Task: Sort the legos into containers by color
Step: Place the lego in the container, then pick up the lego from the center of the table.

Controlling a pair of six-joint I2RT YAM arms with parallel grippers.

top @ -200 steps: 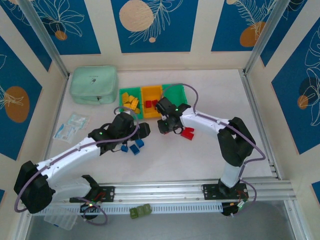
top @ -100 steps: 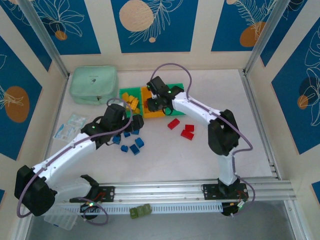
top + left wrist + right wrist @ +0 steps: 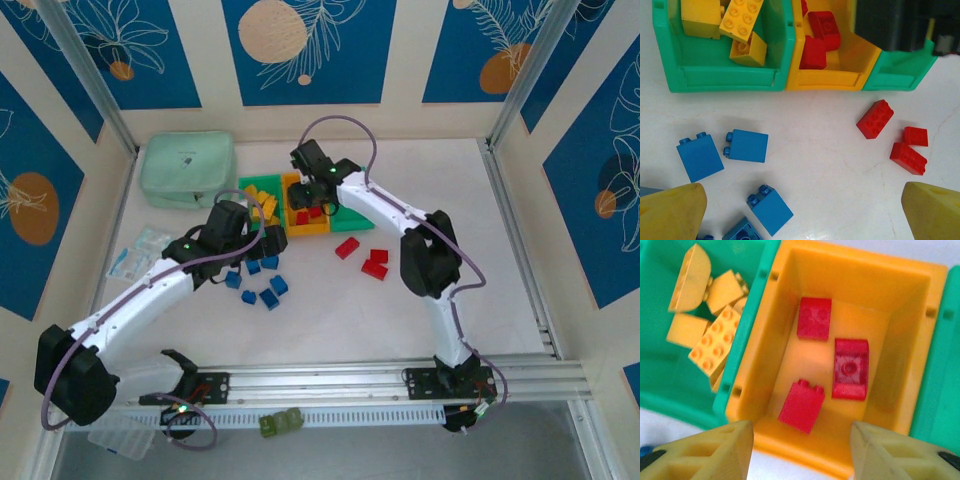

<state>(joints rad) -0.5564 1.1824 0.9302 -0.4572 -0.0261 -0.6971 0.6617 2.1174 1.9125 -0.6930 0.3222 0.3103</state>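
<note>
Look at the right gripper (image 3: 802,450): half open, holding nothing, right above the orange-yellow bin (image 3: 900,340) with three red bricks (image 3: 850,368) inside. Look at the left gripper (image 3: 802,212) too: open and empty, just over the blue bricks (image 3: 746,146) on the table (image 3: 830,165). Probably best to drop down and a bit left for one, long side lying across, then carry it to the right green bin (image 3: 895,72), past the orange-yellow one.
</note>
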